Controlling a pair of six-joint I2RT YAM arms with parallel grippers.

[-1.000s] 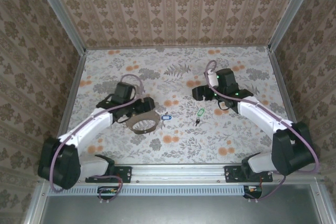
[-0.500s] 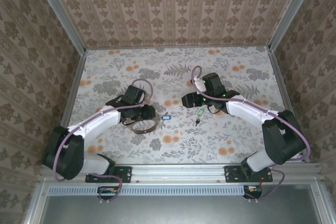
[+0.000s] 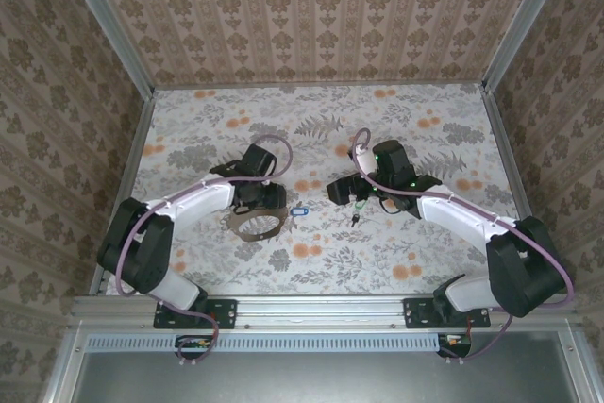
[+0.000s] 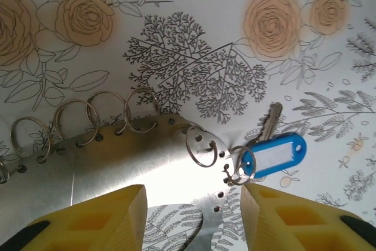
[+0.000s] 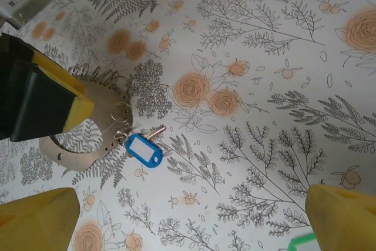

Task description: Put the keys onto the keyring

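Left gripper (image 4: 192,198), apart, hangs over the keyring (image 4: 117,157), likely to pin it; blue-tagged key (image 4: 273,156) lies just beside the keyring; right gripper (image 5: 188,221), also apart, hovers beyond over green key (image 5: 302,244)

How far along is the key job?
Done: possibly the blue-tagged silver key, lying at the end of the perforated steel keyring band; linkage unclear. In hand: nothing; left gripper and right gripper are open. Left: green-tagged key, lying apart from the band.
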